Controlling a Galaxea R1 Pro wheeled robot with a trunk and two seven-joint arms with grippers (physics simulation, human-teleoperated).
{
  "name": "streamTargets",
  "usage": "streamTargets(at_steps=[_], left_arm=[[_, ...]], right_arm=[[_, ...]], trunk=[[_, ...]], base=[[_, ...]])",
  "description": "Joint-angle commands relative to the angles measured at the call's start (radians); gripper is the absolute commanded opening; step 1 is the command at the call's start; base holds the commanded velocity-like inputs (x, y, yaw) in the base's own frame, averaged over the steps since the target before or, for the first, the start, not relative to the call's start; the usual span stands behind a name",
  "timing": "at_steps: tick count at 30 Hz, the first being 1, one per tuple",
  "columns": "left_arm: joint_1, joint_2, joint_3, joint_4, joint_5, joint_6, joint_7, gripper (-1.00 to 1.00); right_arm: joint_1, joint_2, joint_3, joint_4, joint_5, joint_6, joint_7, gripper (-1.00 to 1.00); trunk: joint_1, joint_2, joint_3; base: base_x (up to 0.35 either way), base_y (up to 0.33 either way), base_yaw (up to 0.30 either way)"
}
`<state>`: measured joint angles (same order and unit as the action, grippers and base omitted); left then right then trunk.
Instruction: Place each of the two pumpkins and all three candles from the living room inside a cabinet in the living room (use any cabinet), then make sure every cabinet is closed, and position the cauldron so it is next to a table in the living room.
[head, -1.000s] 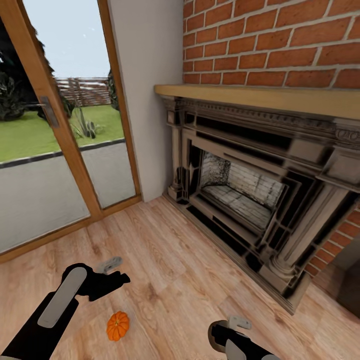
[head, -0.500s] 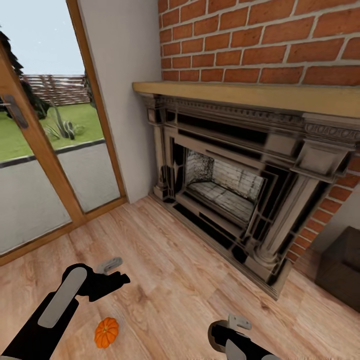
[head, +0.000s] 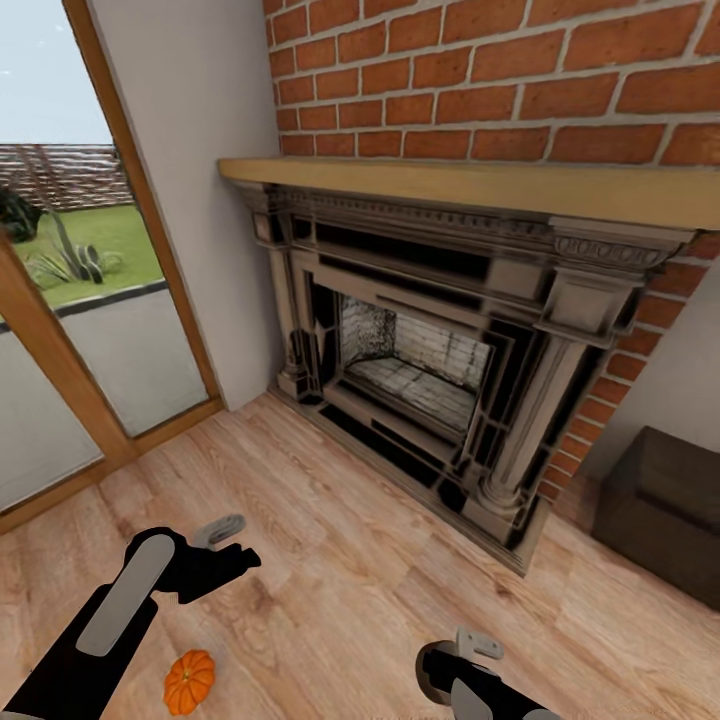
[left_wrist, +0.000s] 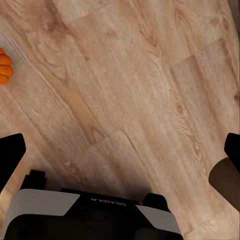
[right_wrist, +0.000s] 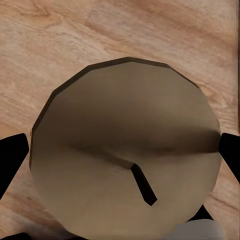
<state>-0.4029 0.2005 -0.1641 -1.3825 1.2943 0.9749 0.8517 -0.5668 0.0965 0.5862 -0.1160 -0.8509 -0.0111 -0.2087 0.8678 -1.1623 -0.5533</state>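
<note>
One small orange pumpkin (head: 189, 680) lies on the wooden floor just below my left arm, and the left wrist view catches it at the picture's edge (left_wrist: 4, 66). My left gripper (head: 226, 544) hangs open and empty above the bare floor, fingers wide apart (left_wrist: 120, 150). A tan candle (right_wrist: 125, 155) with a dark wick sits between the fingers of my right gripper (right_wrist: 125, 157), which is shut on it. That right gripper (head: 455, 662) sits low near the picture's bottom edge. A corner of the dark brown cabinet (head: 665, 515) stands at the right, beside the fireplace.
A large dark stone fireplace (head: 430, 370) with a wooden mantel (head: 470, 185) fills the brick wall ahead. A glass door with a wooden frame (head: 50, 340) stands at the left. Wooden floor (head: 350, 560) lies between me and the hearth.
The head view has swung to the right: the fireplace and door slid left and the cabinet corner came into sight. The pumpkin slid left in the picture. Both arms hold the same pose.
</note>
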Motion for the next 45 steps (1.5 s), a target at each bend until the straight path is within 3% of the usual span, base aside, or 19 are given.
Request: streamTargets(at_steps=[1,20,23,26,31,33,36,39,43,45], left_arm=[[-0.001,0.001,-0.002,-0.001,0.010,0.000,0.010,1.00],[-0.001,0.000,-0.002,0.000,0.010,-0.001,0.010,1.00],[-0.001,-0.023,-0.005,0.018,0.006,-0.002,0.010,1.00],[-0.003,-0.061,-0.013,0.067,-0.028,-0.003,0.009,1.00],[-0.006,-0.127,-0.018,0.133,-0.170,-0.004,0.001,1.00],[-0.007,-0.147,-0.018,0.139,-0.210,-0.012,-0.001,1.00],[-0.007,-0.164,-0.024,0.147,-0.234,-0.024,-0.002,1.00],[-0.007,-0.172,-0.056,0.157,-0.249,-0.032,-0.003,1.00],[-0.007,-0.180,-0.158,0.216,-0.256,-0.118,-0.004,1.00],[-0.007,-0.182,-0.190,0.240,-0.257,-0.158,-0.004,1.00]], right_arm=[[-0.001,0.000,0.009,-0.001,-0.008,-0.001,-0.005,-1.00],[-0.001,0.000,0.008,0.001,-0.009,-0.001,-0.005,-1.00],[-0.001,-0.004,0.007,0.002,-0.010,-0.001,-0.005,-1.00],[-0.001,-0.020,0.006,0.002,-0.017,-0.001,-0.003,-1.00],[-0.001,-0.069,0.007,0.001,-0.098,-0.001,0.000,-1.00],[-0.001,-0.083,0.007,0.000,-0.131,0.000,0.000,-1.00],[-0.001,-0.095,0.007,-0.004,-0.149,0.010,0.003,-1.00],[-0.001,-0.102,0.006,-0.007,-0.156,0.039,0.027,-1.00],[-0.001,-0.105,0.006,-0.008,-0.159,0.072,0.070,-1.00],[-0.001,-0.106,0.006,-0.007,-0.160,0.074,0.074,-1.00]], trunk=[[0.000,-0.001,-0.002],[0.000,-0.001,-0.017],[0.000,-0.001,-0.019],[0.000,-0.001,-0.022],[0.000,-0.001,-0.026],[0.000,-0.001,-0.027],[0.000,-0.001,-0.030],[0.000,-0.001,-0.032],[0.000,-0.001,-0.034],[0.000,-0.001,-0.035]], base=[[0.000,0.000,-0.220],[0.000,0.000,-0.220],[0.000,0.000,-0.220],[0.000,0.000,-0.220],[0.000,0.000,-0.220],[0.000,0.000,-0.220],[0.000,0.000,-0.221],[0.000,0.000,-0.228],[0.000,0.000,-0.233],[0.000,0.000,-0.234]])
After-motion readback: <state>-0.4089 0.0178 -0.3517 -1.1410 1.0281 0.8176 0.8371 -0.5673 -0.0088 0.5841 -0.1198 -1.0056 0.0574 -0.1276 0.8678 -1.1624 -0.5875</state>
